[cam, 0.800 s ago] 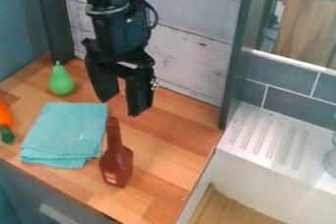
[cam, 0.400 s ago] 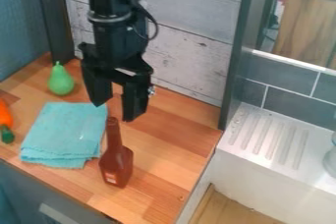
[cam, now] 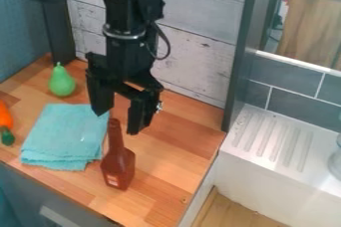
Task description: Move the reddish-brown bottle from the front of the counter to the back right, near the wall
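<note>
Fingers parted and empty, the black tool (cam: pixel 117 123) has dropped closer to the neck of a brown bottle (cam: pixel 118 165) standing upright on the wooden table (cam: pixel 176 144), a folded teal cloth (cam: pixel 61 134) beside it; the descent appears to narrow the gap to the bottle.

Bottle (cam: pixel 118 166), one: reddish-brown, with a long, narrow neck, an angular, wider body and a small, paler label low on the front. Stood upright on the wooden counter (cam: pixel 163 159), neck uppermost. Placed just beside the blue-green cloth (cam: pixel 63 136), to its right as viewed, near the counter's front edge.
</note>
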`<state>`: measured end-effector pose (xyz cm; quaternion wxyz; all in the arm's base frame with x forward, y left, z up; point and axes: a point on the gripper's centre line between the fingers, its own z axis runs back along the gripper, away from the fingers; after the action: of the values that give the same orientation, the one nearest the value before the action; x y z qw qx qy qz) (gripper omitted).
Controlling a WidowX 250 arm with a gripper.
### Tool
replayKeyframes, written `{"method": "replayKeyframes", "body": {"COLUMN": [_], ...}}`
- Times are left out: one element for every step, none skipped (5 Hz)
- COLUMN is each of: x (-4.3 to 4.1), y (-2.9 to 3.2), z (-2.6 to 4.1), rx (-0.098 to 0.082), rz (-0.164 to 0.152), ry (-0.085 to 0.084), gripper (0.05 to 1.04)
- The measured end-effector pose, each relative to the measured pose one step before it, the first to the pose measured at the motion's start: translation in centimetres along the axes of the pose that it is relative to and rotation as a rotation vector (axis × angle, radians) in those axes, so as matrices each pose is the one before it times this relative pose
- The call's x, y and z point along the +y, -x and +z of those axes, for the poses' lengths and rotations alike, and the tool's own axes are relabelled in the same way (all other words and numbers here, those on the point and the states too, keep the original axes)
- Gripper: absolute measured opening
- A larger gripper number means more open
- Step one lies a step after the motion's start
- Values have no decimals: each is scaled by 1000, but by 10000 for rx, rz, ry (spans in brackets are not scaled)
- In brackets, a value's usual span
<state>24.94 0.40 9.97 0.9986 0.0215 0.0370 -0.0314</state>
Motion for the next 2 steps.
{"method": "replayKeyframes", "body": {"x": [-114,-162], "y": [419,340], "z": [-1613,-720], "rx": [774,214], "rz": [194,57], "ry": [-243,44], "gripper": [1000,1000]}}
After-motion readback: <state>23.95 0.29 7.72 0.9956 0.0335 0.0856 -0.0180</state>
